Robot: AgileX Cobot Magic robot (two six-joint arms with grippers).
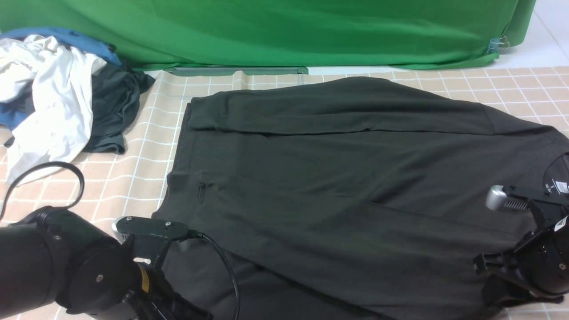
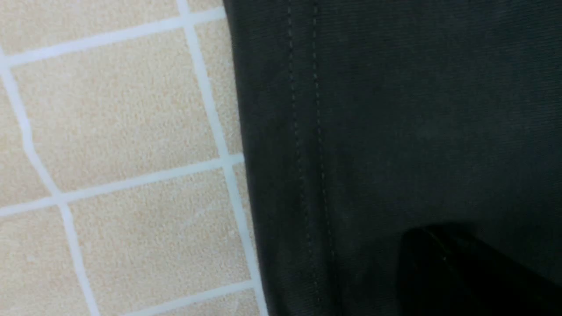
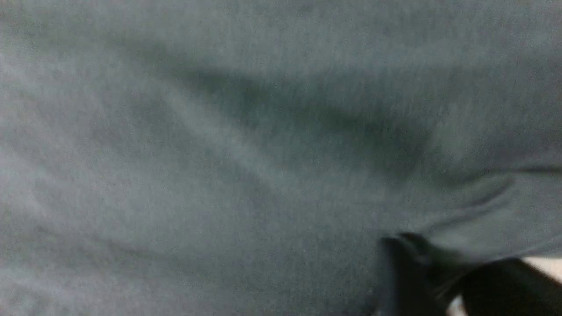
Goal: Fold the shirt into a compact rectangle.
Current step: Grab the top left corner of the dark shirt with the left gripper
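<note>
Shirt (image 1: 338, 178), white neck label (image 1: 561, 186), lettering unreadable

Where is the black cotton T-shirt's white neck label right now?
Front view, far right edge: the white neck label lies inside the collar of the black cotton T-shirt, just beyond the right arm's silver wrist camera.

Heap of clothes (image 1: 58, 93), far left
White garment (image 1: 49, 84), blue cloth (image 1: 66, 35) and dark grey garment (image 1: 113, 111) lie on the checked tablecloth (image 1: 146, 146).
</note>
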